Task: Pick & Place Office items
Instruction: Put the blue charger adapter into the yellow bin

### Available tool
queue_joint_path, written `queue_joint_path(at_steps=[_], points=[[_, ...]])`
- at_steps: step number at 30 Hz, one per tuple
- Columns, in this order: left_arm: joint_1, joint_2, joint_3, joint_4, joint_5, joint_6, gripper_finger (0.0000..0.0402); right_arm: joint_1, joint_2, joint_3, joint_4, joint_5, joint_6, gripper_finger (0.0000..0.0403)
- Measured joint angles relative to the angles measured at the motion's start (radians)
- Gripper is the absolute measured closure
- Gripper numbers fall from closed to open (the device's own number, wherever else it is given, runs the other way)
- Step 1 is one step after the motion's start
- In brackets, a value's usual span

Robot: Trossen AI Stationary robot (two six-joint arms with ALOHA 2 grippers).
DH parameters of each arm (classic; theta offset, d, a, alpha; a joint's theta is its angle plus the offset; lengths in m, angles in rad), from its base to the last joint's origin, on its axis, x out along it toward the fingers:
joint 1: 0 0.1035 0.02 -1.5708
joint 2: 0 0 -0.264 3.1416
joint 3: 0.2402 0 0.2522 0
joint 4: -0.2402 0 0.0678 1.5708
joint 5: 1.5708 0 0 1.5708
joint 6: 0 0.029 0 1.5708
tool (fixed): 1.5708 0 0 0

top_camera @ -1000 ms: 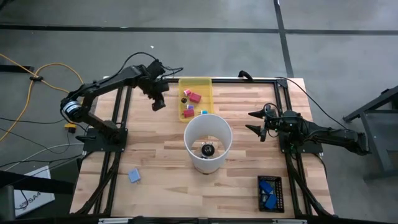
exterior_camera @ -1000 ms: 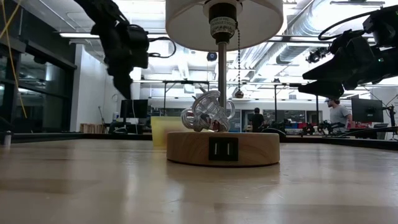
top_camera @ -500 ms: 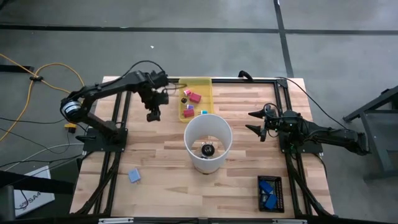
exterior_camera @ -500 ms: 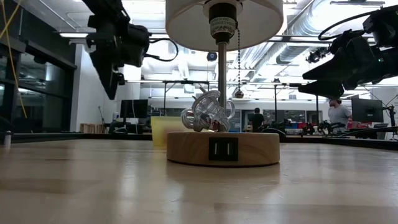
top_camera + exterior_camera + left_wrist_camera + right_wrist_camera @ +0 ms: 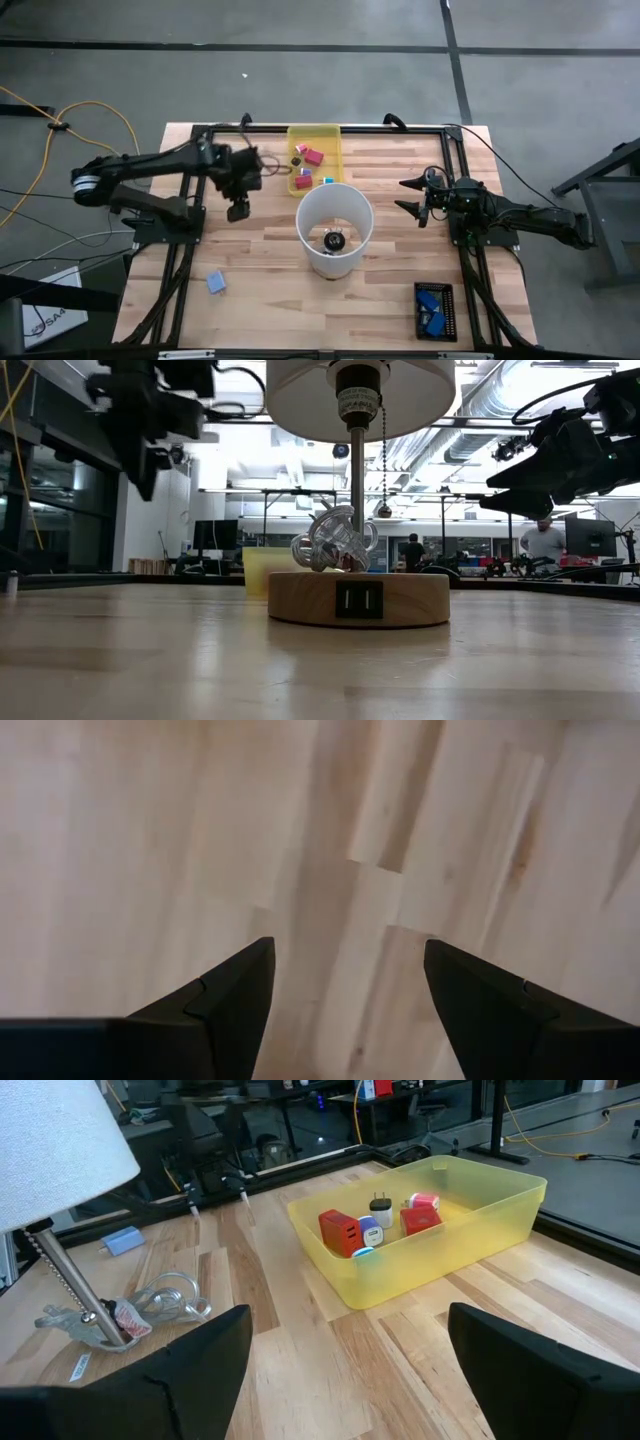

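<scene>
Small red and pink office items lie in the yellow tray at the far middle; the right wrist view shows them too. A light-blue piece lies flat on the wood near the front left. Bright-blue pieces sit in a black holder at the front right. My left gripper hangs open, pointing down over bare wood left of the lamp; nothing is between its fingers. My right gripper waits open at the right, level, facing the tray.
A table lamp with a white shade and round wooden base stands mid-table, a coiled clear cord at its foot. A black frame rail runs along the table's left and far sides. People stand far back in the room.
My left gripper has swung from beside the yellow tray's left wall toward the table's near edge and a little left, staying open with nothing in it and pointing down. Nothing else has moved.
</scene>
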Motion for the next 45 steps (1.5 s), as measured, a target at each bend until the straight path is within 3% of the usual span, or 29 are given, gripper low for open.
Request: queue_joint_path(at_steps=[6, 19, 31, 45], points=[[-0.224, -0.086, -0.067, 0.036, -0.063, -0.213, 0.0151, 0.000, 0.000, 0.000, 0.000, 0.000, 0.000, 0.0078], [-0.670, -0.089, -0.070, 0.084, -0.209, -0.511, 0.0151, 0.000, 0.000, 0.000, 0.000, 0.000, 0.000, 0.0078], [-0.991, -0.073, -0.070, 0.157, -0.246, -0.523, 0.0151, 0.000, 0.000, 0.000, 0.000, 0.000, 0.000, 0.0078], [-1.245, 0.048, -0.070, 0.232, -0.248, -0.458, 0.0151, 0.000, 0.000, 0.000, 0.000, 0.000, 0.000, 0.0078]])
